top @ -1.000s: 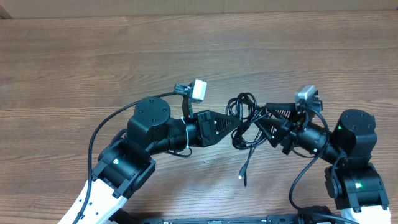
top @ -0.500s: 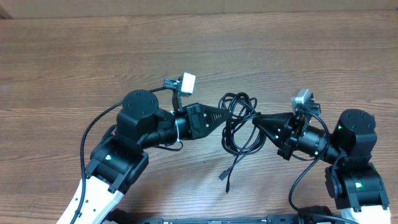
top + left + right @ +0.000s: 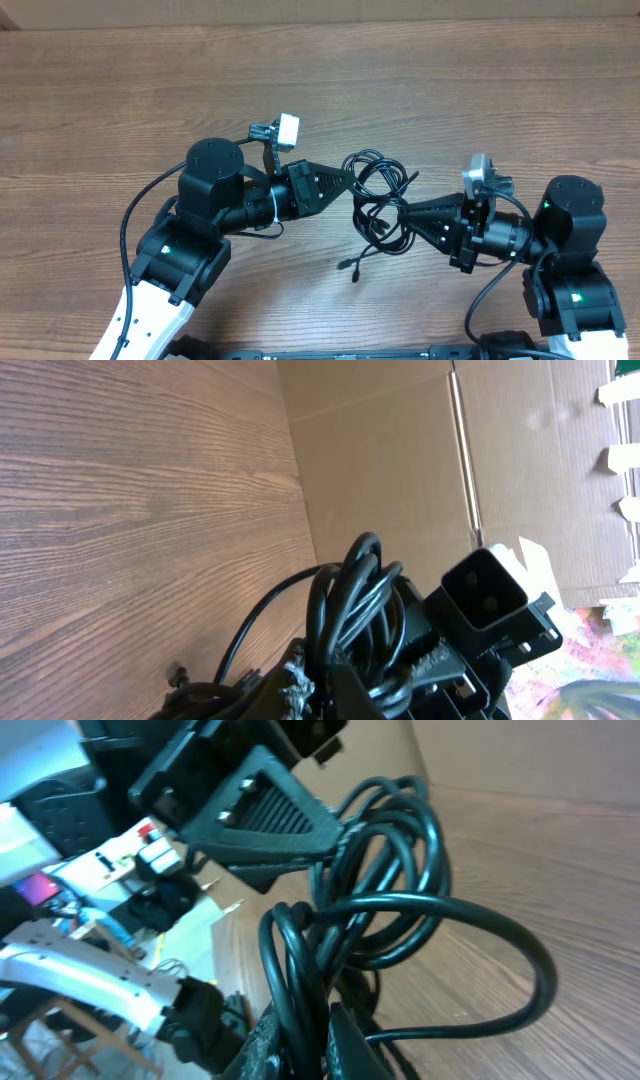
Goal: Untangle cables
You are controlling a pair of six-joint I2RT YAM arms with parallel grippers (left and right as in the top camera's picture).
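The cables [image 3: 378,200] are a tangled bundle of thin black loops held above the table by my left gripper. My left gripper [image 3: 350,178] is shut on the bundle's upper left loops; in the left wrist view the loops [image 3: 350,600] pass between its jaws. My right gripper [image 3: 398,212] is opening at the bundle's lower right strands; in the right wrist view the strands [image 3: 330,950] are right at its jaws. A loose end with a small plug [image 3: 346,266] hangs down toward the table.
The wooden table [image 3: 320,90] lies under both arms. A cardboard wall [image 3: 400,460] stands beyond the table's far edge. The left arm's own thick black wire [image 3: 140,215] loops out at the left.
Both grippers have moved left with the bundle. The loose plug end has swung left and lies lower left of the bundle.
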